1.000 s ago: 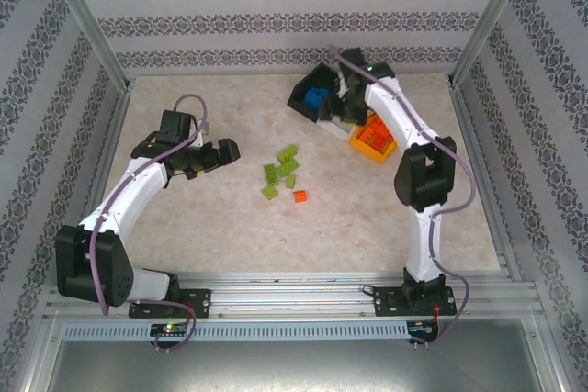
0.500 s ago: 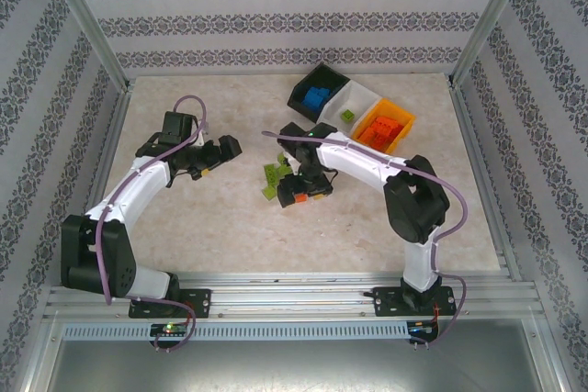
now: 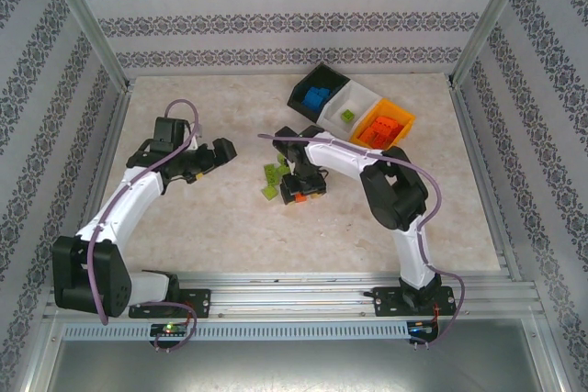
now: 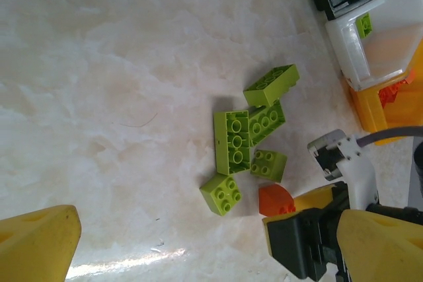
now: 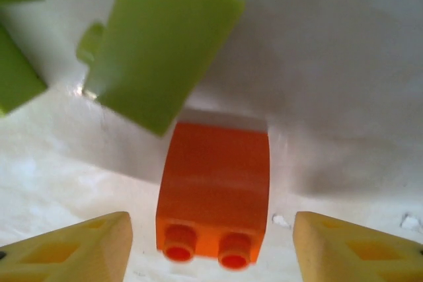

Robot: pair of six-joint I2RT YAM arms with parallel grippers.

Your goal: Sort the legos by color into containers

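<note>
Jaws apart, the right gripper [image 5: 215, 249] straddles the orange brick [image 5: 215, 189] just beside the green bricks [image 4: 232, 138], apparently to pinch it, while the left gripper [image 4: 198, 249] hovers wide open.

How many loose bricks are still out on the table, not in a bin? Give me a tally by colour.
Lime green bricks: 5
Orange brick: 1
Total: 6
</note>
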